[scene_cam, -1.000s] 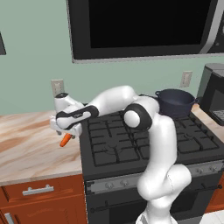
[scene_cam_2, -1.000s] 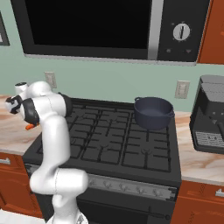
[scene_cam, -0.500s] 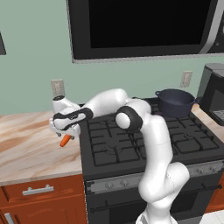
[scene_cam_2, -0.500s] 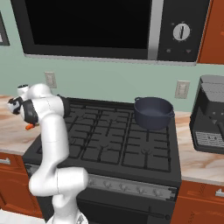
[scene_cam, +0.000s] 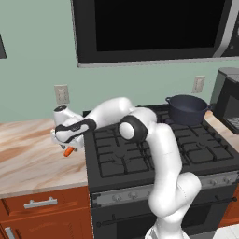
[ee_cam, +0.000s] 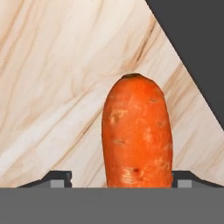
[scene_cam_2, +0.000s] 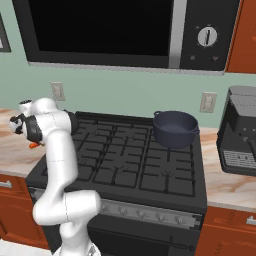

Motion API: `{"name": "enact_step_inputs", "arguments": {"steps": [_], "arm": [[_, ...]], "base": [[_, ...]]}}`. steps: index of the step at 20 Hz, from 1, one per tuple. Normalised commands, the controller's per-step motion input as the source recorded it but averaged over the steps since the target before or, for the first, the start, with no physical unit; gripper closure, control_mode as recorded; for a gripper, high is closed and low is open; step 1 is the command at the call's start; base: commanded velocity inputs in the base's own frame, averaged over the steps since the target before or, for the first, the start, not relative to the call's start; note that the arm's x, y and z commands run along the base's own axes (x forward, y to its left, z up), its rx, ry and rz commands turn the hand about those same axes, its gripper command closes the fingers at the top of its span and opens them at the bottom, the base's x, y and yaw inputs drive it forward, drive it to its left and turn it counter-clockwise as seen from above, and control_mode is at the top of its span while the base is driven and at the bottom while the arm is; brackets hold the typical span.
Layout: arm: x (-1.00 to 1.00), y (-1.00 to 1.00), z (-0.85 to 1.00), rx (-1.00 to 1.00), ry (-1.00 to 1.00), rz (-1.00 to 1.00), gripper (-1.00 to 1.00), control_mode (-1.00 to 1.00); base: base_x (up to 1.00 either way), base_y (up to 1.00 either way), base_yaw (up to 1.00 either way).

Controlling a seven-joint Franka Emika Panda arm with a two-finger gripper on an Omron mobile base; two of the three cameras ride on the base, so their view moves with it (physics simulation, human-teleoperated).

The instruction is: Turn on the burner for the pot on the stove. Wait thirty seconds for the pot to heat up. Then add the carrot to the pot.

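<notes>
The orange carrot (ee_cam: 136,135) lies on the marble counter (scene_cam: 28,163) just left of the stove (scene_cam: 140,158). It also peeks out under the hand as carrot (scene_cam: 69,151) and carrot (scene_cam_2: 33,145). My gripper (ee_cam: 121,177) is low over it and straddles it, open, one fingertip (ee_cam: 59,177) standing clear of the carrot and the other close beside it. The gripper (scene_cam: 65,144) points down at the counter. The dark blue-grey pot (scene_cam: 187,108), pot (scene_cam_2: 175,129), sits on the back right burner of the stove (scene_cam_2: 125,160), far from the hand.
A black microwave (scene_cam_2: 125,30) hangs above the range. A black appliance with a grey top (scene_cam_2: 240,130) stands on the right counter. A grey knob strip (scene_cam_2: 150,215) runs along the stove front. Wall outlets (scene_cam: 61,94) sit behind the counter.
The hand has sunk slightly, down and to the left, closer onto the carrot. The carrot and pot have not moved.
</notes>
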Motion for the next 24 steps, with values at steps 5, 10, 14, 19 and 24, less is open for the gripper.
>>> {"name": "enact_step_inputs", "arguments": {"steps": [5,10,14,19,24], "arm": [[0.00,-0.02,-0.41,0.00,-0.01,0.00,1.00,-1.00],[-0.21,-0.25,-0.14,0.00,-0.11,0.00,1.00,-1.00],[-0.42,-0.48,0.53,0.04,-0.21,0.00,1.00,-1.00],[-0.26,-0.43,1.00,0.09,-0.13,0.00,1.00,-1.00],[-0.01,-0.49,1.00,0.10,0.00,-0.01,1.00,-1.00]], "base": [[0.00,0.00,0.00],[0.00,0.00,0.00],[0.00,0.00,0.00],[0.00,0.00,0.00],[0.00,0.00,0.00]]}}
